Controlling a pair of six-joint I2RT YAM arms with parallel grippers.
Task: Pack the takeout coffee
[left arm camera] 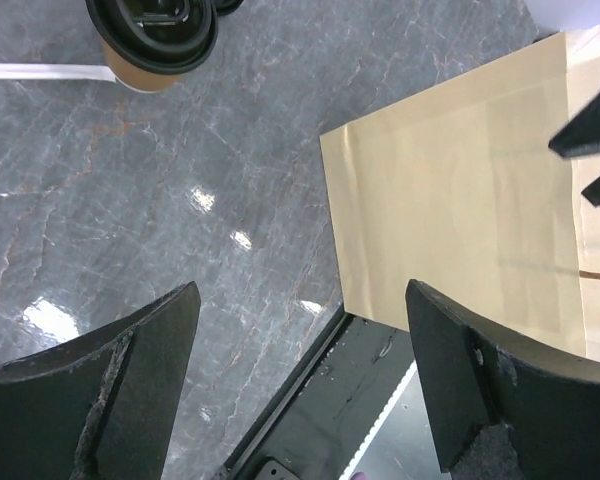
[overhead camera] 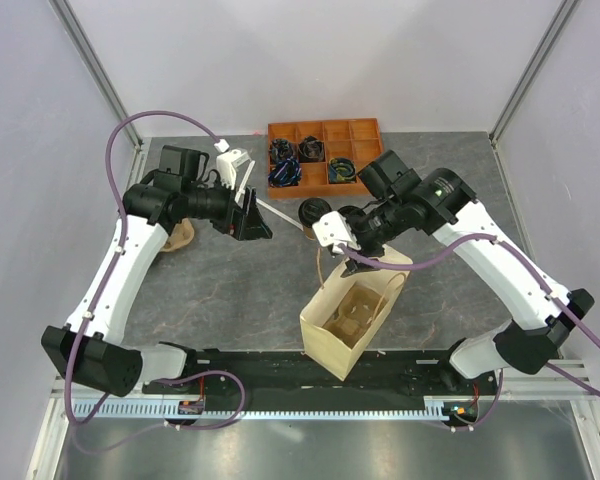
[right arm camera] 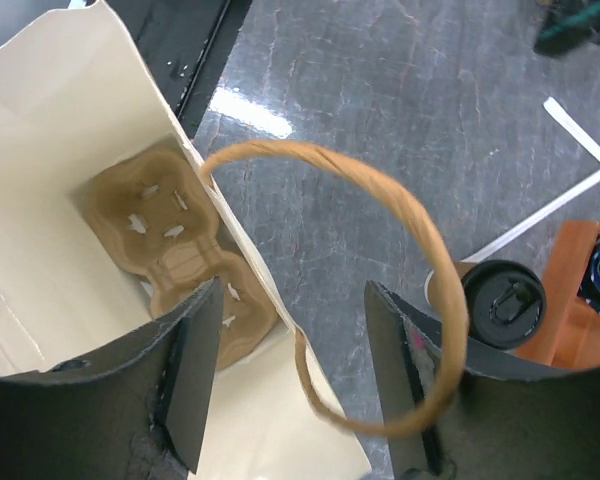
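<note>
The takeout coffee (overhead camera: 313, 213), a small brown cup with a black lid, stands upright on the grey table behind the bag. It also shows in the left wrist view (left arm camera: 152, 35) and the right wrist view (right arm camera: 502, 305). The open paper bag (overhead camera: 332, 340) stands near the front edge with the pulp cup carrier (overhead camera: 357, 313) at its bottom (right arm camera: 185, 255). My right gripper (overhead camera: 346, 243) is open above the bag's far rim (right arm camera: 295, 385); the bag's handle loop (right arm camera: 435, 260) lies across its right finger. My left gripper (overhead camera: 256, 226) is open and empty, left of the cup (left arm camera: 300, 375).
An orange compartment tray (overhead camera: 325, 152) with dark coiled items stands at the back. A thin white strip (overhead camera: 280, 213) lies on the table beside the cup. A brown object (overhead camera: 181, 236) lies partly hidden under my left arm. The black base rail (overhead camera: 280, 365) runs along the front edge.
</note>
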